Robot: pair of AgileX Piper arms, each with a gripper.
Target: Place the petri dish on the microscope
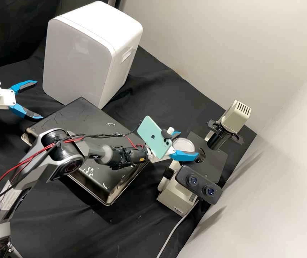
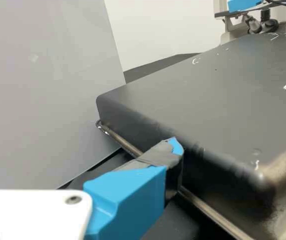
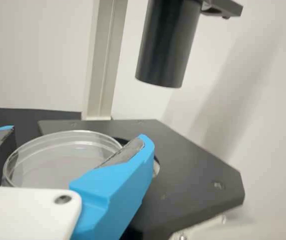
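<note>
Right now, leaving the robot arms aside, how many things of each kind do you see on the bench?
White box: 1
Dark tray: 1
Microscope: 1
Petri dish: 1
Total: 4

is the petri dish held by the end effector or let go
Held. The right end effector grips the petri dish between its fingers, over the microscope stage; cannot tell if it touches the stage.
</note>
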